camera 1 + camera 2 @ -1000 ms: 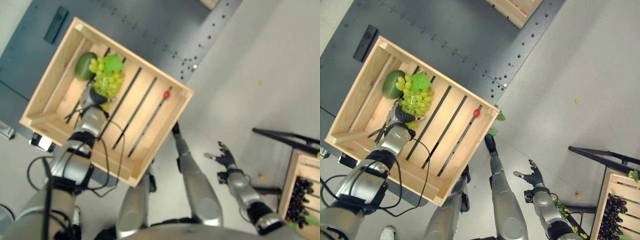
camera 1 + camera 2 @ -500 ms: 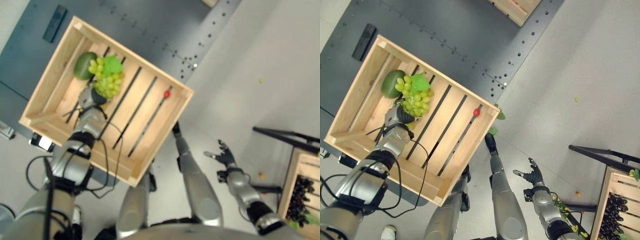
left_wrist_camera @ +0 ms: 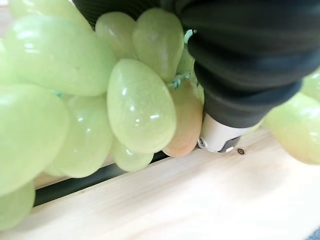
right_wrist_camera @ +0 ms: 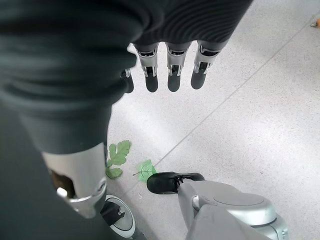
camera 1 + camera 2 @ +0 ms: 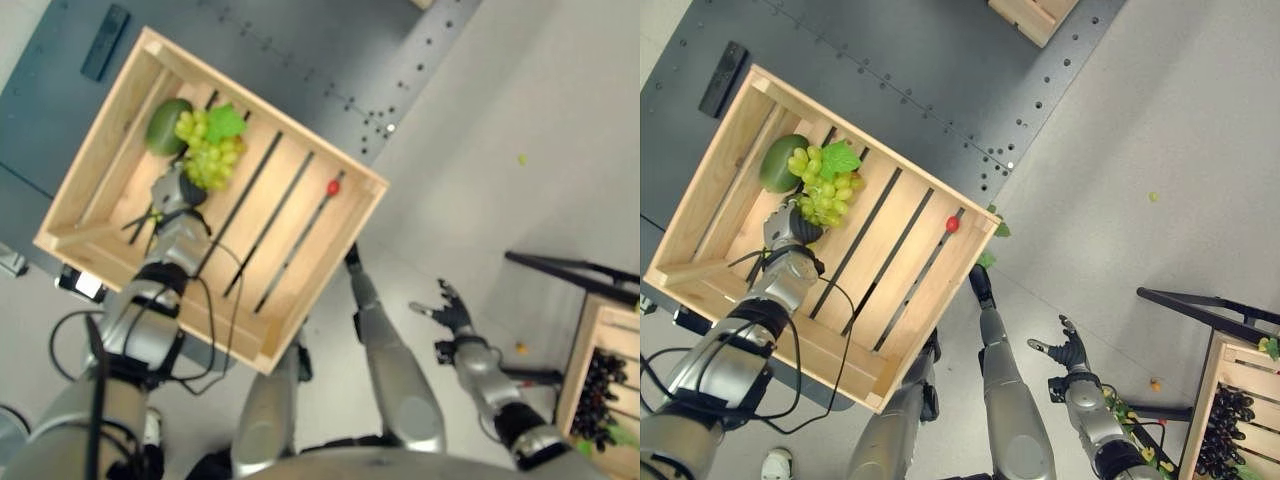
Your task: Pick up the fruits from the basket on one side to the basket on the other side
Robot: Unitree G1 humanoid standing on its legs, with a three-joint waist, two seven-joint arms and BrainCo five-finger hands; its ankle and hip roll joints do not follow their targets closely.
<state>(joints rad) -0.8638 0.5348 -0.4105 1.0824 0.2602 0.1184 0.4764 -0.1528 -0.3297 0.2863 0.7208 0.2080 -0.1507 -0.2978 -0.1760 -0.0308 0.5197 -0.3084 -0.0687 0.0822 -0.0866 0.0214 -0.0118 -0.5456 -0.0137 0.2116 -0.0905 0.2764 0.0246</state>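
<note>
Crate (image 5: pixel 902 330), pale slatted wood, open-topped, set on a dark grey perforated platform (image 5: pixel 940 70); its long sides are seen running from the robot's far left toward the near right. Most of the slatted floor is bare, so open room is left along the middle and the right-hand half.

Second crate (image 5: pixel 1220 400), same wood, is seen at the robot's far right, well apart from the first, with light grey floor (image 5: pixel 1140 120) between them. Dark grapes (image 5: pixel 1225 440) are held inside it.

Green grape bunch (image 5: pixel 828 190), long axis roughly along the slats, leaf end (image 5: pixel 840 158) pointing away from the robot and the narrow end toward the left hand. It lies in the far left part of the first crate, touching a green mango (image 5: pixel 780 163) that sits close to the left wall.

Left hand (image 5: pixel 785 228), inside the crate at the near end of the bunch. In the left wrist view grapes (image 3: pixel 140 107) are pressed against the dark cover and fingers; how far the fingers are closed round them cannot be told.

Right hand (image 5: pixel 1068 352), held over the floor between the crates, fingers straight and spread, nothing held.

Small red fruit (image 5: pixel 952 225), alone on a slat near the crate's right wall.

Loose green leaves (image 4: pixel 125 160) are noted on the floor.
</note>
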